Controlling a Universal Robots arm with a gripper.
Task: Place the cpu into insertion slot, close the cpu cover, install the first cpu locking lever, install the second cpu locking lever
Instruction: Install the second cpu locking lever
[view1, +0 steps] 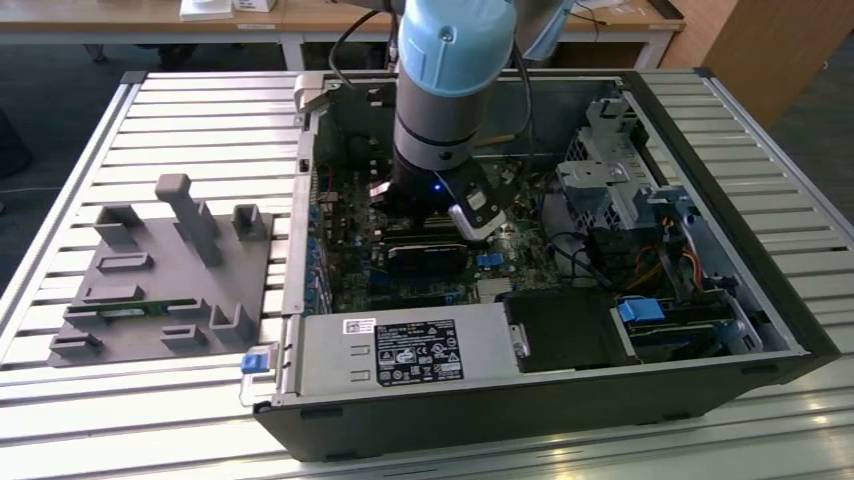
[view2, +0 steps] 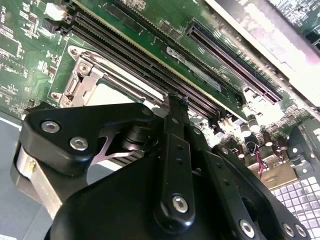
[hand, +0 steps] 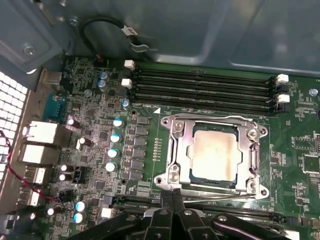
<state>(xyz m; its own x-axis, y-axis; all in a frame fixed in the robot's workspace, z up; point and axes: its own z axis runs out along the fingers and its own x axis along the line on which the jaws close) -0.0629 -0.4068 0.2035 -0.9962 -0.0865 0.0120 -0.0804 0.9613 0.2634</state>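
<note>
The cpu (hand: 216, 155) lies flat in its socket on the green motherboard, dull silver top up. The shiny cpu cover (hand: 175, 150) is down over it, framing the chip through its window. One thin wire locking lever (hand: 225, 198) runs along the socket edge nearest my gripper, and another lever (hand: 210, 118) runs along the opposite edge. My gripper (hand: 173, 193) has its black fingertips pressed together at the socket's corner, right by the end of the near lever. In the second wrist view the gripper (view2: 172, 107) stands beside the cpu cover (view2: 82, 80).
In the exterior view the arm (view1: 447, 90) reaches down into the open computer case (view1: 787, 330). Memory slots (hand: 200, 85) lie beyond the socket. A power supply (view1: 400, 350) and drive cage (view1: 621, 180) flank the board. A grey fixture (view1: 160, 270) sits on the exterior view's left.
</note>
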